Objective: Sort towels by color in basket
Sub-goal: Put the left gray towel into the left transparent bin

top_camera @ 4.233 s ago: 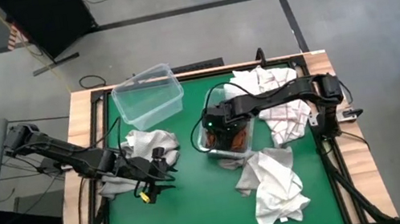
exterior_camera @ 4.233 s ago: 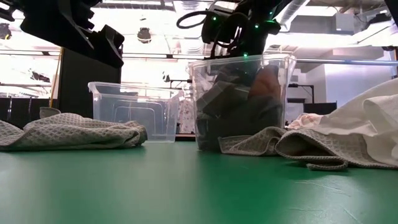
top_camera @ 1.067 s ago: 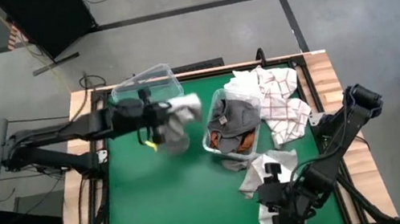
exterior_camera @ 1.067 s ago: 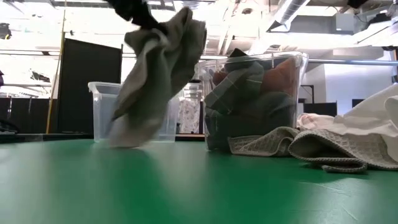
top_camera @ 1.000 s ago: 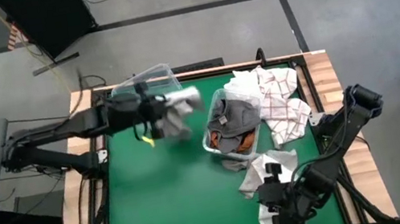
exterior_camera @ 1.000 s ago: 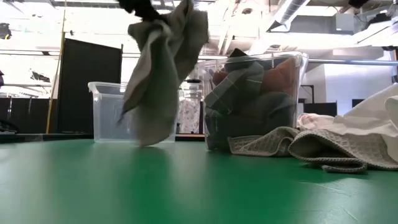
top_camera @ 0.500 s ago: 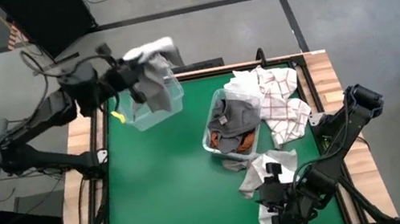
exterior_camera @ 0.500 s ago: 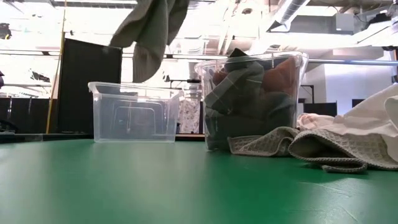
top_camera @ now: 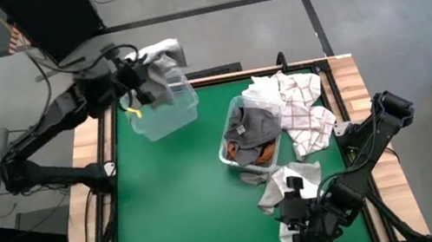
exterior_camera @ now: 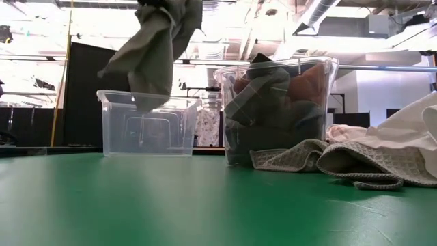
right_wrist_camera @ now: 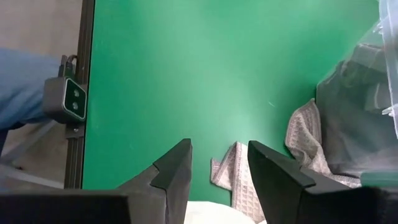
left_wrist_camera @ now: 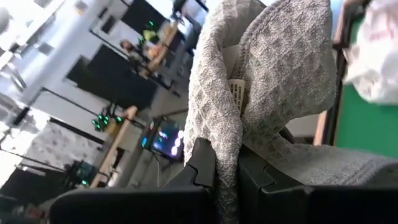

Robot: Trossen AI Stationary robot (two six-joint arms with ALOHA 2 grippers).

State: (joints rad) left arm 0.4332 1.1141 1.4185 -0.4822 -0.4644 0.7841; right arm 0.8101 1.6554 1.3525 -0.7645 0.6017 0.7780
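A light grey waffle towel (top_camera: 164, 63) hangs from my left gripper (top_camera: 142, 79), which is shut on it above the empty clear bin (top_camera: 164, 112) at the table's far left. In the low view the towel (exterior_camera: 156, 48) droops so that its lower end reaches the bin's rim (exterior_camera: 147, 94). A second clear bin (top_camera: 249, 133) at mid-table holds dark grey and rust orange towels. My right gripper (right_wrist_camera: 219, 155) stands open near the table's front edge, above a white towel (top_camera: 296, 191), with nothing between its fingers. My left gripper pinches a bunched fold of the grey towel (left_wrist_camera: 227, 144) between its two fingers, several layers thick. The towel is lifted clear of the table. It bulges out past the fingertips and hangs slack below them, over the empty bin.
A white towel with red checks (top_camera: 297, 107) lies at the far right beside the full bin. Another light grey towel (exterior_camera: 321, 158) lies against that bin's near side. Open green table (top_camera: 179, 215) stretches across the near left.
My left gripper has carried the grey towel up and toward the table's far left corner, from the table's left side to above the empty bin. The towel left the table and swung clear, then came down a little, its lower end now at the bin's rim.
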